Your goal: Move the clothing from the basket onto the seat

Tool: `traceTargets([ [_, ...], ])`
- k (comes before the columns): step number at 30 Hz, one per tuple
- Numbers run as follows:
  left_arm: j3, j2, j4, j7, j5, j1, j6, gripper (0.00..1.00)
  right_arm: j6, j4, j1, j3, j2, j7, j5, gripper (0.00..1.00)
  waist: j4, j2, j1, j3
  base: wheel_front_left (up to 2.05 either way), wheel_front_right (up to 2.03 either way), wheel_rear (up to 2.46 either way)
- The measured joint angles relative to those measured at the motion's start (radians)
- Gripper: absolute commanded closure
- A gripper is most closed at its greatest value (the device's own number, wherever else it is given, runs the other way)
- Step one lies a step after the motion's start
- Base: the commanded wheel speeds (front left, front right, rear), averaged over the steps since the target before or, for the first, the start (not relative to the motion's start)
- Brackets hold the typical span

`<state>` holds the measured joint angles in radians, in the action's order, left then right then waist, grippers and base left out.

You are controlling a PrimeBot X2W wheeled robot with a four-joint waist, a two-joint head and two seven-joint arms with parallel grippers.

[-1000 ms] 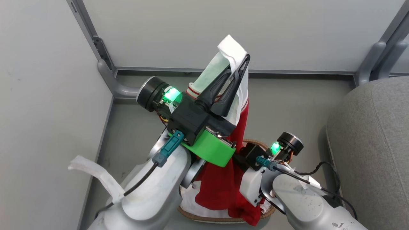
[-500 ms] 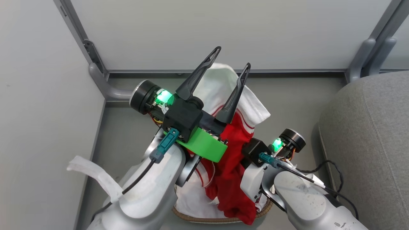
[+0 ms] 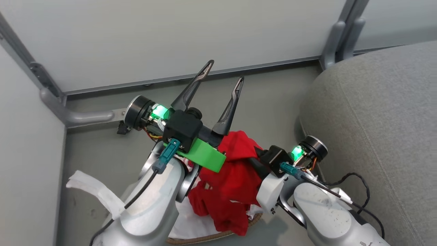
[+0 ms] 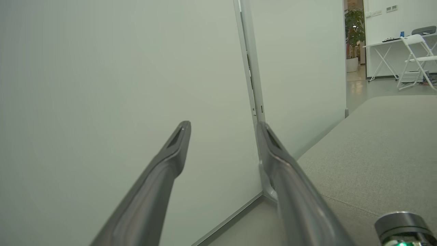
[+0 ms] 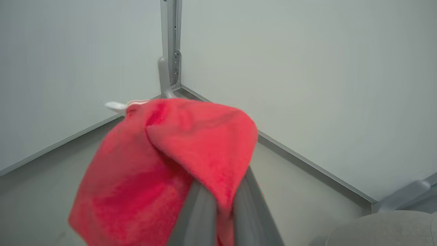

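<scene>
wall panels point(image 3: 177, 37): plain, pale grey-green and matte, meeting at corners.
floor point(image 3: 102, 150): smooth grey, running up to the foot of the panels.
rail point(image 3: 259, 66): thin metal strip along the bottom of the back panel.
corner post point(image 3: 336, 36): grey metal upright where two panels join.
second post point(image 3: 47, 92): grey metal with a curved foot resting on the floor.
white sheet point(image 3: 189, 223): bunched low down, mostly hidden.
far room: bright, with a shiny floor, past the panel's edge.
folding chair point(image 4: 417, 54): white, beside the table.
table point(image 4: 384, 51): white with crossed legs; the items on top are too small to tell.
potted plant point(image 4: 353, 32): leafy, in a white pot on the floor.
</scene>
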<state>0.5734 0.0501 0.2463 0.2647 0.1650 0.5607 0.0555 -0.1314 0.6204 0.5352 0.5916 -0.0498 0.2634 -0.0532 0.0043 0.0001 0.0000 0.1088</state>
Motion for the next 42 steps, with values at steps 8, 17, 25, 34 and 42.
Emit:
traceTargets([
  [8,-0.031,0.000,0.020,0.000,-0.032,-0.045,0.017,0.00,0.000,-0.058,-0.045,-0.031,0.000,0.000,-0.001,1.00,-0.146,0.0000,0.0000,0.005,0.00,0.00,0.00],
  [17,-0.043,0.000,0.025,0.000,-0.035,-0.074,0.024,0.00,0.000,-0.105,-0.098,-0.055,-0.001,0.000,0.003,1.00,-0.308,0.0000,0.0000,0.009,0.00,0.00,0.00],
  [25,-0.052,-0.001,0.026,0.000,-0.032,-0.092,0.027,0.00,0.000,-0.154,-0.104,-0.121,-0.015,0.000,0.036,1.00,-0.433,-0.0001,0.0000,0.014,0.00,0.00,0.00],
  [34,-0.061,0.006,0.024,0.000,-0.074,-0.086,0.050,0.00,0.000,-0.197,0.143,-0.252,-0.130,0.000,0.101,1.00,-0.476,0.0000,0.0000,0.091,0.00,0.00,0.00],
  [42,-0.042,0.030,0.005,0.000,-0.102,-0.024,0.066,0.00,0.000,-0.096,0.424,-0.416,-0.235,0.000,0.181,1.00,-0.449,0.0000,0.0000,0.214,0.00,0.00,0.00],
])
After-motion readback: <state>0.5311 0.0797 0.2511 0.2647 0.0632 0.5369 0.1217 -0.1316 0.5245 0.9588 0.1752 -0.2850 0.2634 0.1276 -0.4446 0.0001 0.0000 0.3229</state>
